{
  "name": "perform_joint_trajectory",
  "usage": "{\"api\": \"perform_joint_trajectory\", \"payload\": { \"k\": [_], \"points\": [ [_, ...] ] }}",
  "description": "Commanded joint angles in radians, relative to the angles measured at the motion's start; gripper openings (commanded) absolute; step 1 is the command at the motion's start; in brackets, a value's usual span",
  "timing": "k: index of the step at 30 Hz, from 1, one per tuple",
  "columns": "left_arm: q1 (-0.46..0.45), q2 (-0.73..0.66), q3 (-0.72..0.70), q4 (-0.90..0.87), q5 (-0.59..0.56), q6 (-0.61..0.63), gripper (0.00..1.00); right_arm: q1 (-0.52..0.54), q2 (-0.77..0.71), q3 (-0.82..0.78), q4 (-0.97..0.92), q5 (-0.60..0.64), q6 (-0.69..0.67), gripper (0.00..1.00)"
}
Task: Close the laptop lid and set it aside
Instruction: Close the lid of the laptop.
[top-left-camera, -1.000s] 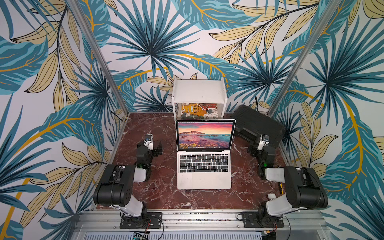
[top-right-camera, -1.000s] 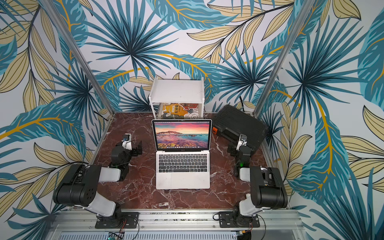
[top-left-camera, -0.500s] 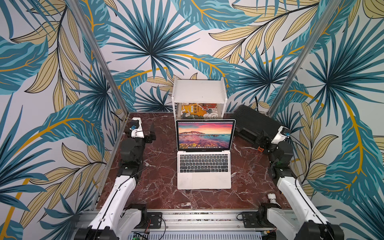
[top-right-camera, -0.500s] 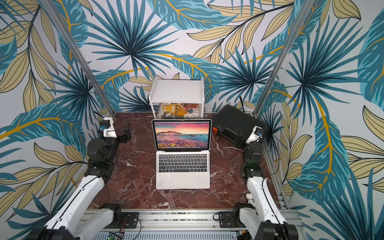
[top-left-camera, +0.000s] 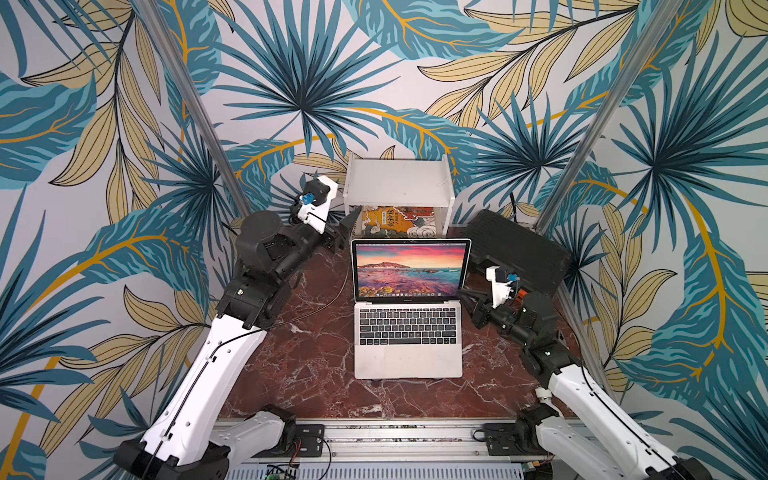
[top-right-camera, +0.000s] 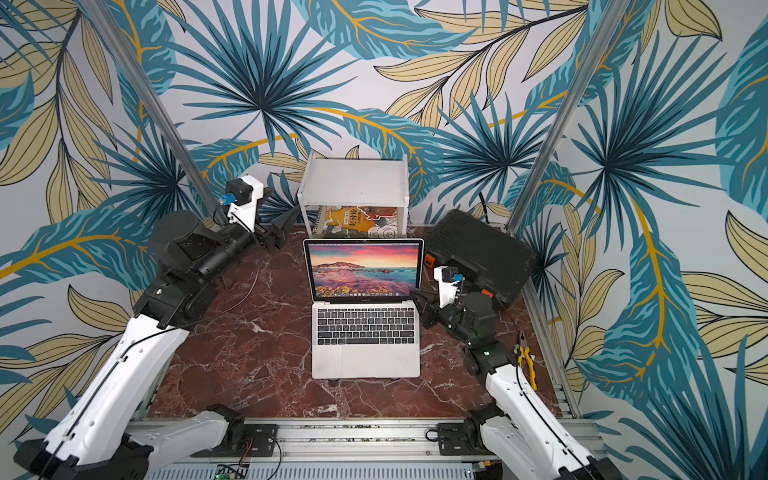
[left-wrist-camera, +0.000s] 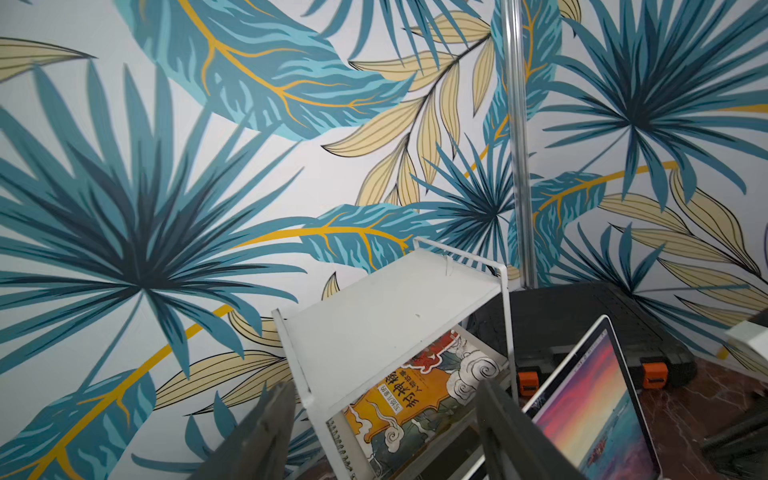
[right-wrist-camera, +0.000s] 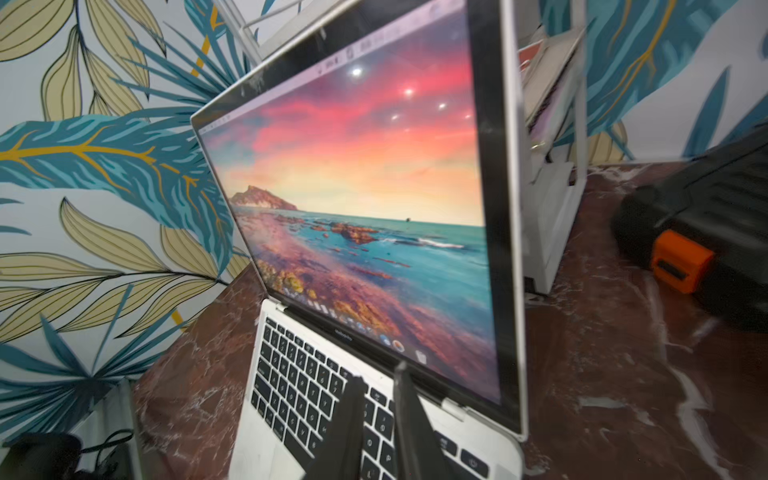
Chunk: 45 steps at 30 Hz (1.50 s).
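Silver and thin, the laptop (top-left-camera: 407, 357) lies flat in the middle of the red marble table (top-left-camera: 307, 365), with its keys facing the robot. The laptop lid (top-left-camera: 411, 270) stands up almost straight and shows a pink sky and a blue sea. Its long top edge runs from side to side. The hinge is at the far end of the keys.

The left gripper (top-left-camera: 345, 228) is high above the lid's top left corner, on the screen side and close to the white shelf (top-left-camera: 399, 183). Its fingers (left-wrist-camera: 266, 424) are wide apart and hold nothing.

The right gripper (top-left-camera: 463, 292) is lower, just beside the lid's right edge, about as high as its top. In the right wrist view its fingers (right-wrist-camera: 353, 415) are squeezed almost together, and they hold nothing too.

To shut the lid, the top edge has to tip toward the robot and go down onto the keys. The left gripper is high above that top edge and is on the screen side, so I think it would have to get behind the lid to fold it with a push. The right gripper is about level with the top edge, and it may be in the way.

A yellow book (top-left-camera: 399, 222) lies under the shelf. A black case (top-left-camera: 519, 249) sits at the back right.
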Motion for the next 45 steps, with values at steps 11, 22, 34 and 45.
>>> {"api": "perform_joint_trajectory", "payload": {
  "k": [11, 22, 34, 45],
  "points": [
    [-0.122, 0.353, 0.389, -0.298, -0.008, 0.084, 0.45, 0.148, 0.144, 0.019, -0.014, 0.088, -0.124, 0.0],
    [-0.126, 0.685, 0.812, -0.625, 0.068, 0.148, 0.12, 0.186, 0.18, 0.038, -0.033, 0.133, -0.17, 0.0],
    [-0.136, 0.738, 0.822, -0.669, 0.088, 0.182, 0.1, 0.189, 0.17, 0.036, -0.042, 0.137, -0.182, 0.0],
    [-0.157, 0.743, 0.791, -0.726, 0.111, 0.197, 0.38, 0.195, 0.178, 0.03, -0.036, 0.15, -0.188, 0.0]
  ]
}}
